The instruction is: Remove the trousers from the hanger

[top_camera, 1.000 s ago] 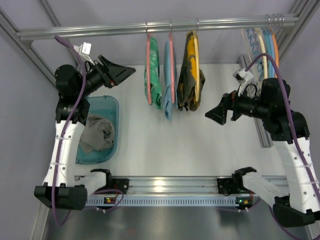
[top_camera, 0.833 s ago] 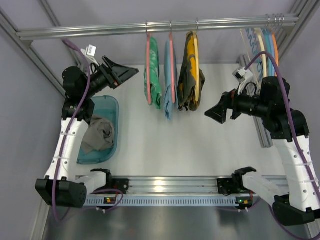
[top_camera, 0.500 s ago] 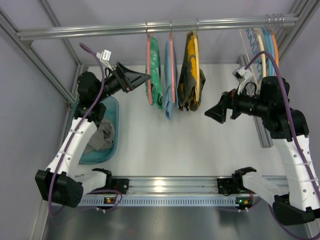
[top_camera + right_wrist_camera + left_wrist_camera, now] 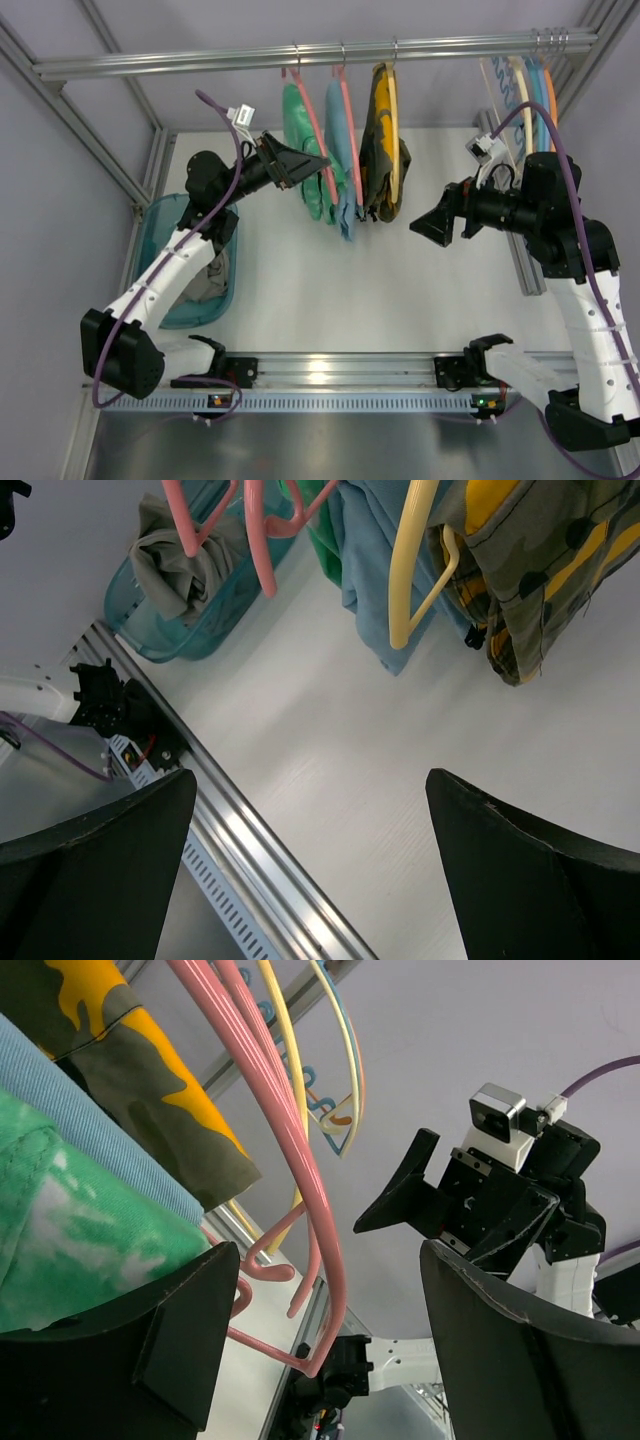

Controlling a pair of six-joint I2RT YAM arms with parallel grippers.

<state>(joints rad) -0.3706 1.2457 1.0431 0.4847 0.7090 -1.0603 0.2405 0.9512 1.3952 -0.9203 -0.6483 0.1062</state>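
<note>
The trousers (image 4: 298,112), green with pale whitish mottling, hang folded over the hanger (image 4: 309,103), a thin salmon-pink one hooked at the left of the overhead rail (image 4: 450,43). Both hang tilted, their lower ends swung toward the right. The left arm reaches up from its base and across to the right, with the left gripper (image 4: 318,162) pressed into the side of the trousers at about mid-height. In the left wrist view the jaws stand wide apart and grip nothing: the green cloth (image 4: 60,1230) lies against one finger (image 4: 190,1330), and pink hanger tubing (image 4: 318,1210) crosses the gap between the fingers.

Just to the right hangs a light blue garment (image 4: 345,150) on a second pink hanger, likewise tilted and close against the trousers. Next comes a yellow-and-black patterned garment (image 4: 385,140) on a cream hanger. Several bare hangers (image 4: 530,85) are bunched at the rail's far right end.

The right arm is raised with its elbow bent, and the right gripper (image 4: 438,226) points left toward the garments, well apart from them, with its jaws wide and empty. On the desk (image 4: 330,290) below the left arm stands a teal bin (image 4: 185,318) holding a grey cloth (image 4: 210,285).
</note>
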